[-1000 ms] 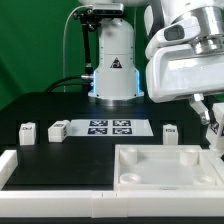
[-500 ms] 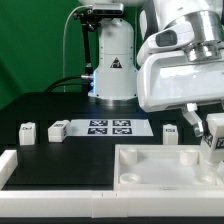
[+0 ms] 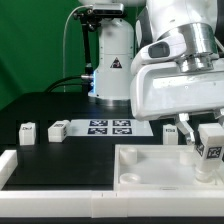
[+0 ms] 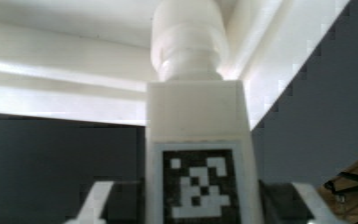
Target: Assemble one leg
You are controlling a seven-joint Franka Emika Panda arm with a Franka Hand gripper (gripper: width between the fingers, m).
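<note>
My gripper [image 3: 205,143] is shut on a leg [image 3: 212,150], a stubby white block with a black-and-white tag. It holds the leg just above the right part of the large white tabletop [image 3: 150,172]. In the wrist view the leg [image 4: 197,110] stands between my fingers [image 4: 101,203], its tag facing the camera, and my gripper [image 4: 201,208] is closed round it. Three more legs stand on the black table: two at the exterior view's left [image 3: 28,132] [image 3: 57,130] and one [image 3: 170,131] behind the tabletop.
The marker board [image 3: 110,127] lies at the middle back. The arm's white base [image 3: 113,65] stands behind it. A white L-shaped rail [image 3: 40,170] runs along the front left beside the tabletop.
My gripper has moved toward the exterior view's left and downward with the leg in it, from the right edge to over the tabletop's right part.
</note>
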